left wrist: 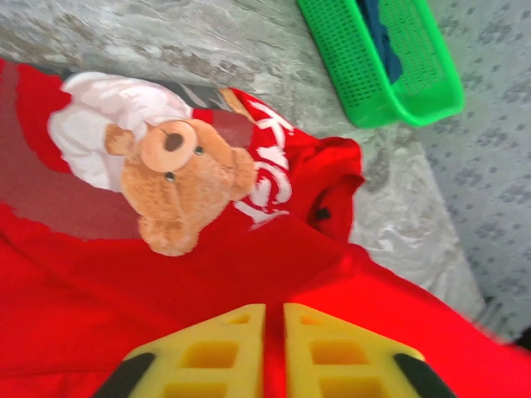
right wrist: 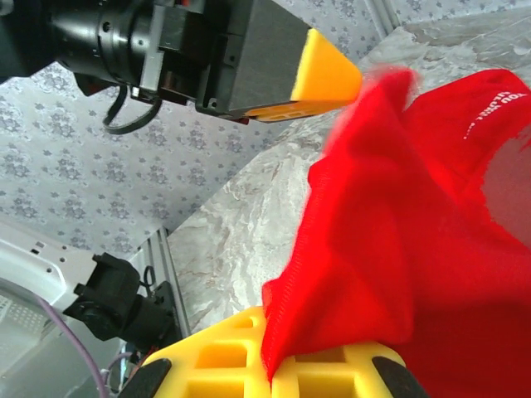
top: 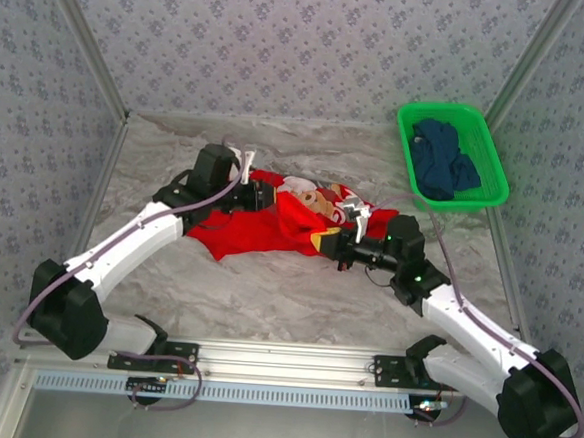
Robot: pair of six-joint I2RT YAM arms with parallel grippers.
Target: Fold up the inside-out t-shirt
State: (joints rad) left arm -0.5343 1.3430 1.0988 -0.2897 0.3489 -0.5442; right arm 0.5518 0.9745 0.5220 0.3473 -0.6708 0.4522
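The white-and-black left arm [top: 120, 247] stretches forward from its base and bends inward, its black wrist pointing toward the middle. The left gripper [left wrist: 274, 315] has blocky yellow fingers that stand almost together with a thin slit between them; whether they pinch anything is hard to tell. The white-and-black right arm [top: 475, 332] angles in from the other side. The right gripper [right wrist: 274, 356], also yellow-fingered, is clamped on a fold of the bright red cloth t-shirt [right wrist: 415, 207]. The two grippers face each other, near.
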